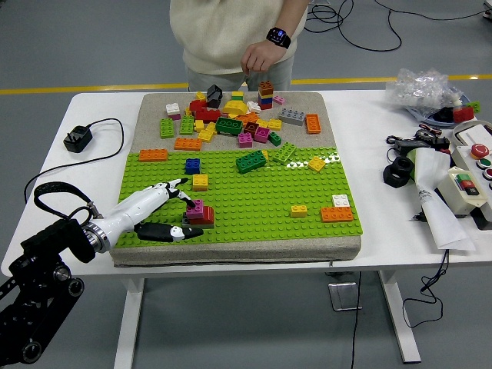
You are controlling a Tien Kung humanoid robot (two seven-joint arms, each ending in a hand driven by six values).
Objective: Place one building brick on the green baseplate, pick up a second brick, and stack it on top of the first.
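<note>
The left hand's white fingers (171, 187) are spread, with the dark thumb (163, 231) set apart below them; nothing is seen to be gripped. Between the fingertips and the thumb tip, just at their ends, a magenta brick (195, 207) is seen stacked on a red brick (204, 217), both seated on the green baseplate (254, 207). Whether the fingertips touch the stack cannot be told. The left hand (157, 209) lies low over the baseplate's near left corner, its black arm (46, 257) running off to the lower left.

Just beyond the fingertips a yellow brick (200, 181) is found, and a blue brick (192, 165) a little farther on, with an orange brick (153, 154) to the far left of them. Well to the right of the fingers, an orange and white pair (337, 211) and a small yellow brick (299, 211) are seated on the plate. At the far end of the grey mat (154, 108), a loose heap of bricks (234, 119) is spread. Over that heap a person's hand (257, 56) is held, a watch on its wrist. A black charger (78, 138) lies on the white table (384, 200) off to the left.
</note>
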